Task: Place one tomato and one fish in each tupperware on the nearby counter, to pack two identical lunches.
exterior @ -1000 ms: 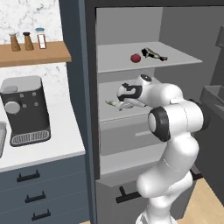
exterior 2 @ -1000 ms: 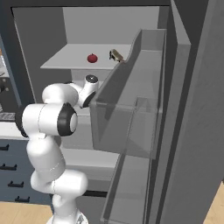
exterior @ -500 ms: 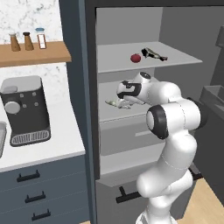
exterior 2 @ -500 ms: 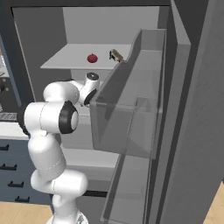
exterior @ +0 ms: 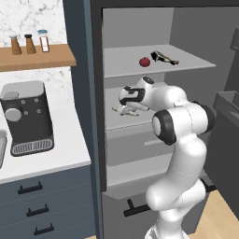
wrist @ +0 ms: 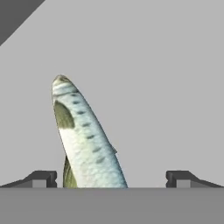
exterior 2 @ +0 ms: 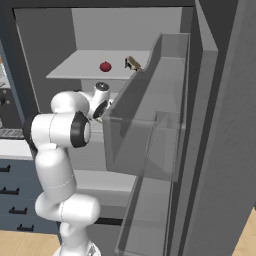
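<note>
The gripper (wrist: pixel 111 178) stands spread wide, its two small dark fingertips (wrist: pixel 41 178) far apart and clasping nothing. Between them, nearer the left tip in the hand view, lies a slender pale silvery-green fish (wrist: pixel 83 140) with dark flecks and a greenish fin, its pointed end aimed away from the hand over a plain grey shelf (wrist: pixel 166 87). Whether the tip touches the fish cannot be told.

In the left base view the white arm with dark joints reaches into an open grey cabinet, the gripper (exterior: pixel 127 103) over the middle shelf (exterior: pixel 112 122), where the fish (exterior: pixel 125 110) lies just beneath the hand. In the right base view the hand (exterior 2: pixel 101 102) sits at the same shelf, partly hidden behind a clear grey door bin (exterior 2: pixel 145 125).

On the upper shelf (exterior: pixel 186 63) rests a small glossy red tomato (exterior: pixel 144 61), with a small dark, mottled object (exterior: pixel 164 57) just beside it; the same pair shows in the right base view, tomato (exterior 2: pixel 105 66) well above the gripper.

To the left, the flat white tabletop (exterior: pixel 70 149) over dark blue-grey drawers carries a black coffee machine (exterior: pixel 25 116).
</note>
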